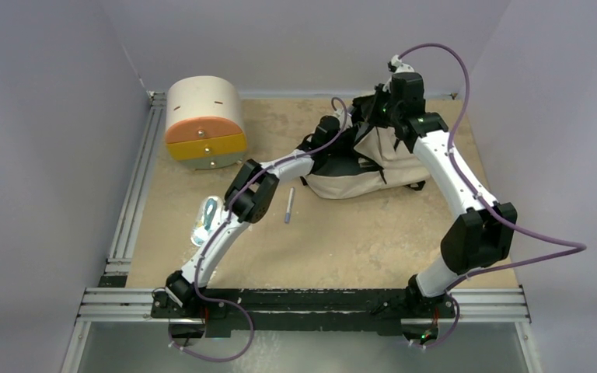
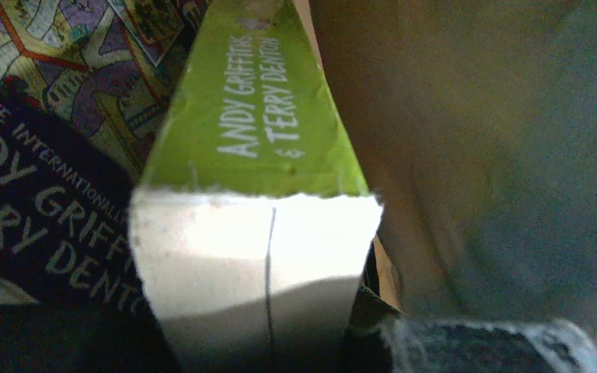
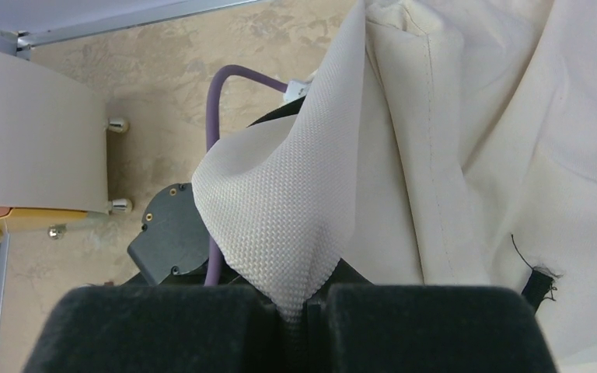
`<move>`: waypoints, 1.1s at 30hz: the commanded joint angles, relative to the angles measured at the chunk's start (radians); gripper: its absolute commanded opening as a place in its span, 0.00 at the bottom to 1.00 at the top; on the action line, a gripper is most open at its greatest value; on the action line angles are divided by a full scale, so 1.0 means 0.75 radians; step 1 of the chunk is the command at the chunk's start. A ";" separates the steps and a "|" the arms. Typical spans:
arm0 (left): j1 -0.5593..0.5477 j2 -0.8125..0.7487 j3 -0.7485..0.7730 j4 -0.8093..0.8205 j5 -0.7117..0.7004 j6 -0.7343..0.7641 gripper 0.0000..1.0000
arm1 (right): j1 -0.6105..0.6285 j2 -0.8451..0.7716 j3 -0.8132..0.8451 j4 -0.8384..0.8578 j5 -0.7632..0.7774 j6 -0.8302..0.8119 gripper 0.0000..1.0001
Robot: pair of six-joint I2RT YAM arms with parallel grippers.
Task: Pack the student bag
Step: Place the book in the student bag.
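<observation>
Student bag point(image 1: 357, 167): right gripper point(image 3: 307, 307) pinches its fabric; left gripper point(image 2: 264, 350) buried inside, fingers mostly cut off, clamping green-spined book point(image 2: 256, 101).

I work in a robot lab cell. My table point(image 1: 357, 241) is a mottled tan board, boxed in on three sides by plain pale walls point(image 1: 47, 116). Bare aluminium rails point(image 1: 128, 210) edge its left and near sides. My left arm point(image 1: 218, 233) and right arm point(image 1: 451, 167) are bolted at the near edge, trailing loose purple cables point(image 1: 548, 249).
</observation>
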 commanded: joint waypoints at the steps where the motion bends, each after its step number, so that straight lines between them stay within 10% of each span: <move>1: -0.003 0.031 0.151 0.081 -0.017 -0.040 0.05 | 0.006 -0.091 0.007 0.194 -0.060 0.033 0.00; 6: -0.004 0.012 0.137 0.029 -0.026 -0.029 0.49 | 0.007 -0.095 -0.017 0.194 -0.094 0.051 0.00; 10: -0.003 -0.051 0.075 0.004 -0.044 0.022 0.63 | 0.006 -0.095 -0.019 0.190 -0.105 0.045 0.00; 33: 0.092 -0.379 -0.307 -0.182 0.022 0.173 0.75 | 0.006 -0.106 -0.043 0.207 -0.028 0.015 0.00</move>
